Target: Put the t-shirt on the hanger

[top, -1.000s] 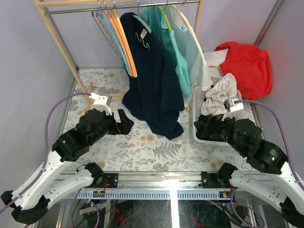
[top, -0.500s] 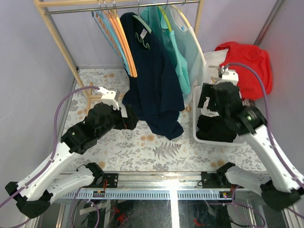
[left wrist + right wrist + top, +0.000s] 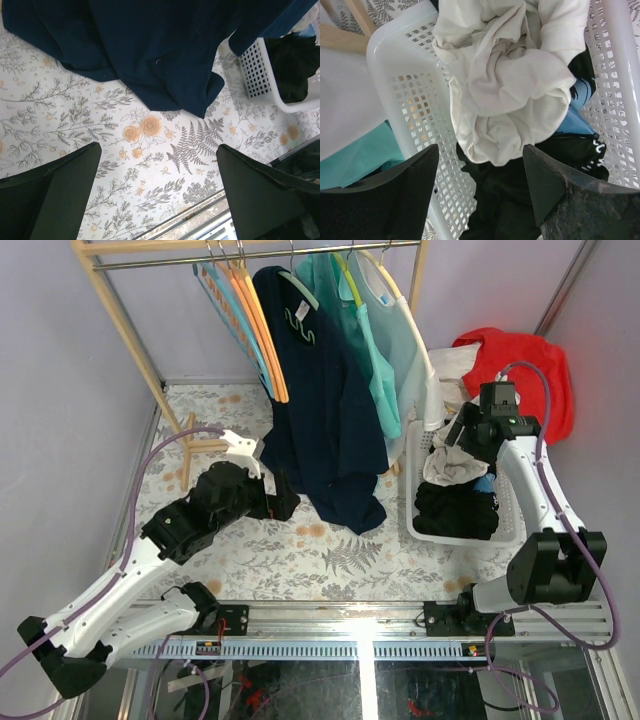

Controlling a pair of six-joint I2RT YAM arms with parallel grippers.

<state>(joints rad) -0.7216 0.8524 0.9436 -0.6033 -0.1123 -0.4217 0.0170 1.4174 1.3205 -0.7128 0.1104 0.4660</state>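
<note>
I had the right gripper (image 3: 480,151) over the white plastic basket (image 3: 395,70) at the right side of the table, pointing down into it. Its 2 fingers (image 3: 405,200) stood apart, at a middling spread, and nothing was clamped between them. The t-shirt (image 3: 512,85) lay crumpled in a soft white bundle on top of the basket's load, directly under that gripper. In the right wrist view the bundle filled the middle of the picture, and its lowest fold sat in the gap between the 2 fingertips. I could not tell whether either pad touched the cloth. A black garment (image 3: 500,205) lay beneath the t-shirt, and a bit of blue fabric (image 3: 576,122) showed at its right edge.

The hanger (image 3: 394,288) hung from the rail of the wooden rack (image 3: 122,315) at the back of the table. It was at the right end of the row, against a pale mint shirt (image 3: 412,350), close to the right gripper and the basket.

The left gripper (image 3: 157,149) hovered over the floral tablecloth (image 3: 100,125) with its jaws wide and nothing in them. The hem of the navy shirt (image 3: 150,45), which hung from the rack, lay just ahead of its fingertips. A corner of the basket showed at the right of that view.
</note>
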